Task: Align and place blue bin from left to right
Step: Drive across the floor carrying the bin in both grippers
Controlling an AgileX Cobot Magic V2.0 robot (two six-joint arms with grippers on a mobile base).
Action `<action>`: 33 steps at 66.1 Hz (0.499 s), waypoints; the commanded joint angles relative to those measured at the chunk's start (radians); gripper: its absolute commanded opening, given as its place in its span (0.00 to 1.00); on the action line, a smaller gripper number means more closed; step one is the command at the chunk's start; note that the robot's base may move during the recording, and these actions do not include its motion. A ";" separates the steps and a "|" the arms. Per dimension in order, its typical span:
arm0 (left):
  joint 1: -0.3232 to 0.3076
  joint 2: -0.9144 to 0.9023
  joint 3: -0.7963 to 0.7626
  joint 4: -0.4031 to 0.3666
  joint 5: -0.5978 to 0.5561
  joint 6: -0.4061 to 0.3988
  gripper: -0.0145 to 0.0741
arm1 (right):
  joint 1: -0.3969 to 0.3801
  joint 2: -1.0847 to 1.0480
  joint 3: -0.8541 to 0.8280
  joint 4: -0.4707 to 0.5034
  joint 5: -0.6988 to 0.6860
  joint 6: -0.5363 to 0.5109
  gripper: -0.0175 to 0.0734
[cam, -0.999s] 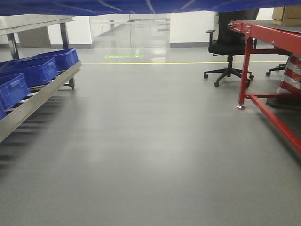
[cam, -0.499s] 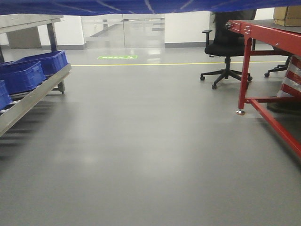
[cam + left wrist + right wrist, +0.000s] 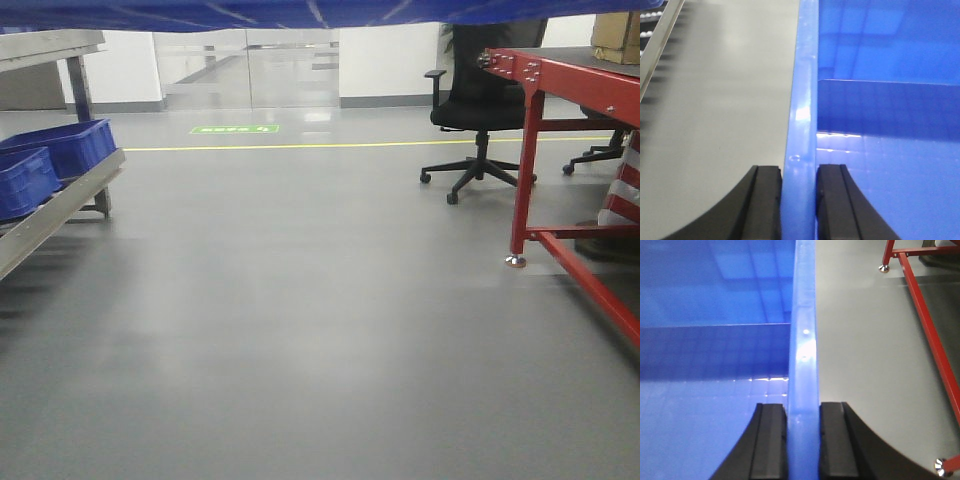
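Glossy blue bin (image 3: 875,125), opposite rims clamped.

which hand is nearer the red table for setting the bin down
Right, likely: the right hand holds the bin at the wall beside the red table; the left hand holds the opposite wall, beside the rack. Both must move together.

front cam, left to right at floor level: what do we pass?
blue crates on the metal rack → green floor marking → black office chair → red table leg
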 commanded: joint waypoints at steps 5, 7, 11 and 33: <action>-0.007 -0.001 -0.016 0.016 -0.103 -0.010 0.04 | 0.016 -0.009 -0.011 0.013 -0.148 -0.001 0.01; -0.007 -0.001 -0.016 0.018 -0.103 -0.010 0.04 | 0.016 -0.009 -0.011 0.013 -0.148 -0.001 0.01; -0.007 -0.001 -0.016 0.018 -0.103 -0.010 0.04 | 0.016 -0.009 -0.011 0.013 -0.148 -0.001 0.01; -0.007 -0.001 -0.016 0.037 -0.105 -0.010 0.04 | 0.016 -0.009 -0.011 0.013 -0.150 -0.001 0.01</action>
